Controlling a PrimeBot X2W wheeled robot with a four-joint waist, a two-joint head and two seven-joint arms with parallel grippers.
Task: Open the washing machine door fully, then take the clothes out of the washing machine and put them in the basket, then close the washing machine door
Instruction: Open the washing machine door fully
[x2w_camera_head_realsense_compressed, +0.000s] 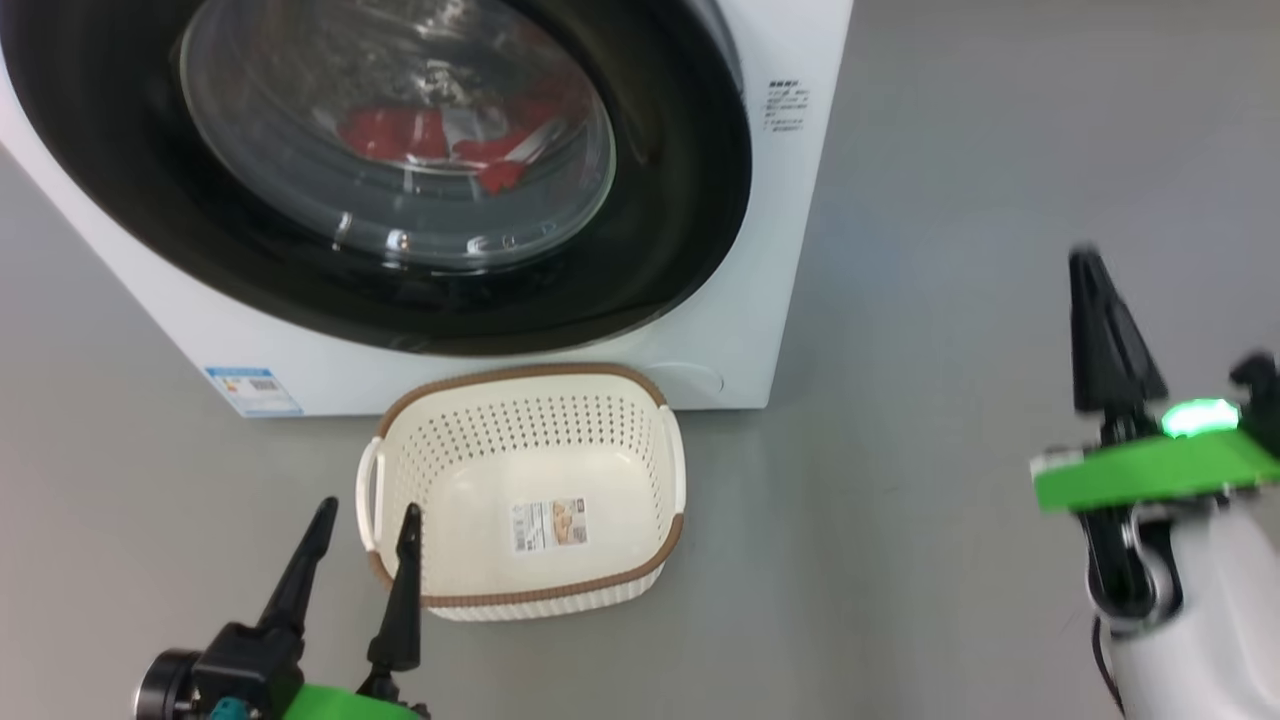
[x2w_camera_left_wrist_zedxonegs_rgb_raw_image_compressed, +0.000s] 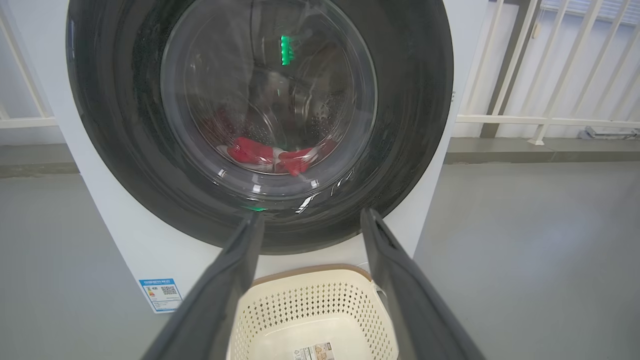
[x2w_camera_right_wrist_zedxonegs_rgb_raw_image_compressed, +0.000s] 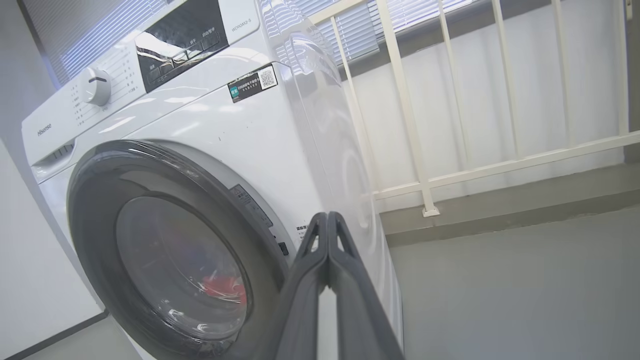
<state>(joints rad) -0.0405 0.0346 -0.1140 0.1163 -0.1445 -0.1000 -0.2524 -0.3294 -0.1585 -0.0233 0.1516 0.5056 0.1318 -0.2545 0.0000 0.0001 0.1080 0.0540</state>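
Washing machine door (x2w_camera_head_realsense_compressed: 400, 160) is sitting shut; clenched, empty right end effector (x2w_camera_head_realsense_compressed: 1088, 275) is in the air to the right, clear of the door; left end effector (x2w_camera_head_realsense_compressed: 368, 512) is hovering released.

Front of the washing machine (x2w_camera_right_wrist_zedxonegs_rgb_raw_image_compressed: 240, 150): brand name (x2w_camera_right_wrist_zedxonegs_rgb_raw_image_compressed: 44, 131) "Hisense" at upper left; model code (x2w_camera_right_wrist_zedxonegs_rgb_raw_image_compressed: 240, 28) beginning "WD", remainder unclear, beside the black display (x2w_camera_right_wrist_zedxonegs_rgb_raw_image_compressed: 180, 40). A dark sticker (x2w_camera_right_wrist_zedxonegs_rgb_raw_image_compressed: 252, 83) and a blue sticker (x2w_camera_head_realsense_compressed: 253, 390) each carry a QR code; their print, and that of the paper label (x2w_camera_head_realsense_compressed: 549, 524) in the basket (x2w_camera_head_realsense_compressed: 520, 372), is too small to read.
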